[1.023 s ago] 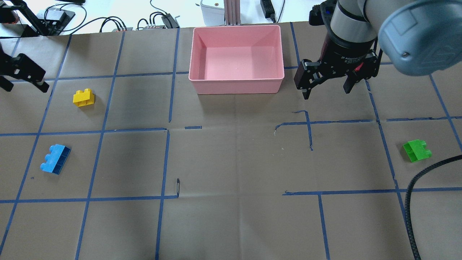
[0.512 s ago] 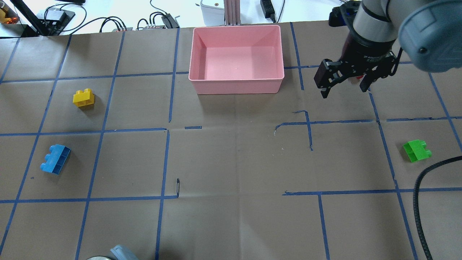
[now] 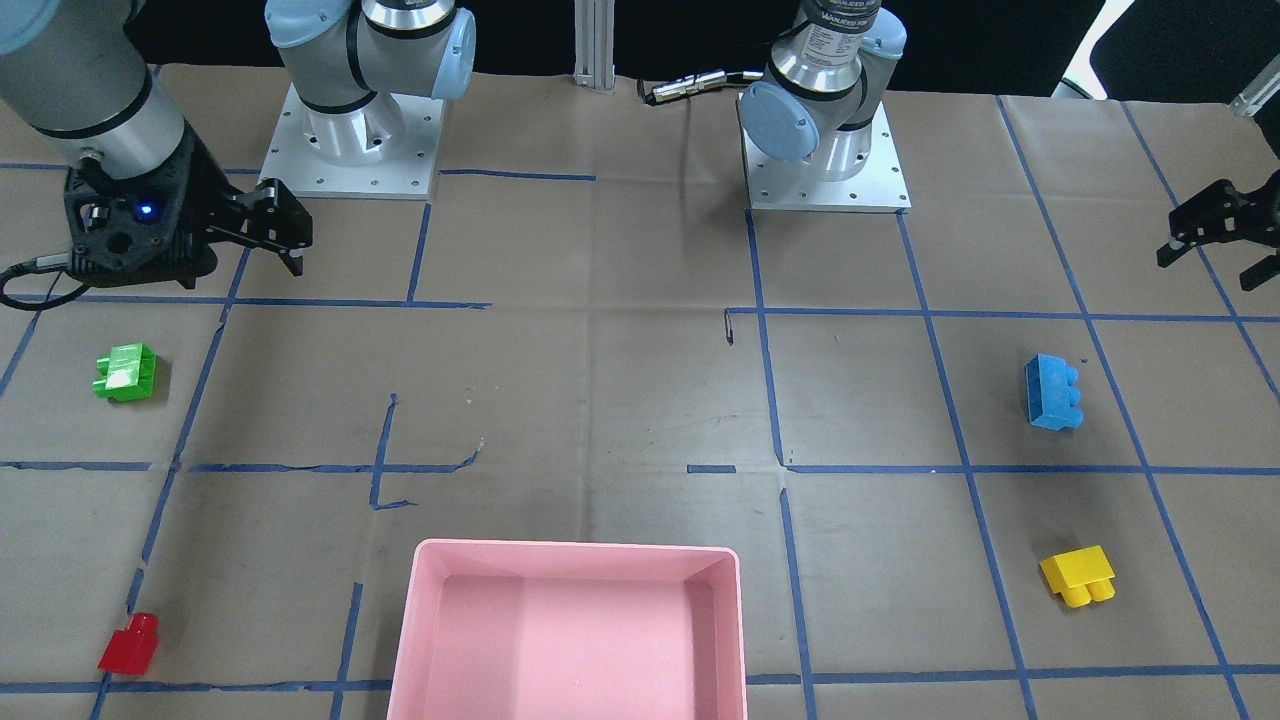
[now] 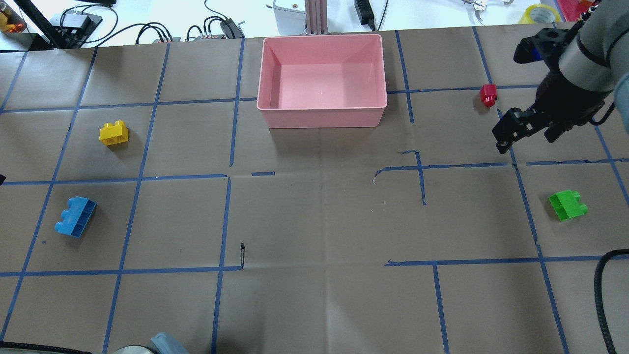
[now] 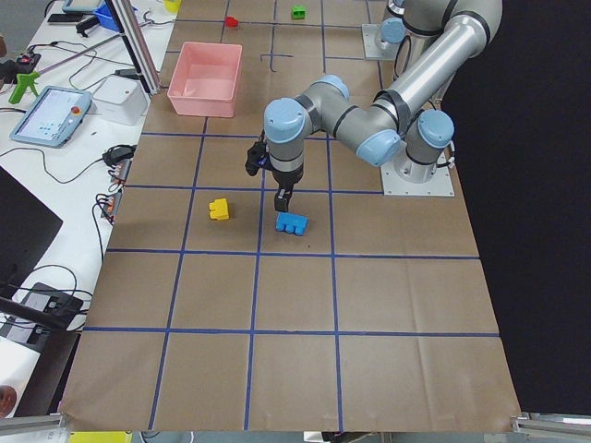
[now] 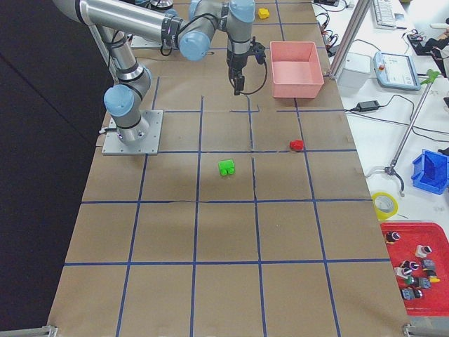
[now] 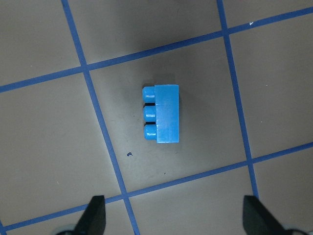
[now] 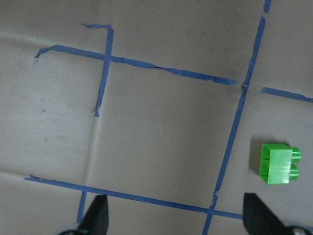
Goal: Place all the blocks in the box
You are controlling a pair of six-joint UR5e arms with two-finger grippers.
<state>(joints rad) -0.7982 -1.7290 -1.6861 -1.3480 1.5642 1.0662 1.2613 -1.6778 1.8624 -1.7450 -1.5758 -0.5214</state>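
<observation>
1. Left gripper [image 7: 173,218]. In its wrist camera you are seeing both black fingertips [image 7: 95,215] spread wide at the lower corners, gripping nothing. The gripper is hovering above the long blue studded plastic brick [image 7: 161,113], apart from it. This brick is lying on its side, its three studs pointing toward the view's left, inside one square of the blue tape grid [image 7: 98,112].

2. Right gripper [image 8: 177,218]. It is likewise standing wide open and carrying nothing. In the overhead view it is hanging over a tape line, between the small red plastic brick [image 4: 488,95] and the bright green studded plastic brick [image 4: 567,205]. In its wrist camera the green brick is lying on its side, just outside the gap between the fingers.

3. Shallow rectangular pink plastic box [image 4: 322,118]. It is sitting at the far middle edge of the brown paper-covered table [image 4: 314,221]. All four bricks are lying on the paper outside it. The red one is lying nearest, to the box's right. The yellow studded plastic brick [image 4: 114,133] and the blue one are lying on the robot's left, well apart from the box.

4. Markings. A printed band [image 3: 838,15] on the left arm's base joint is showing lettering too small to read. A blue indicator light [image 3: 147,211] is glowing on the right wrist housing.
</observation>
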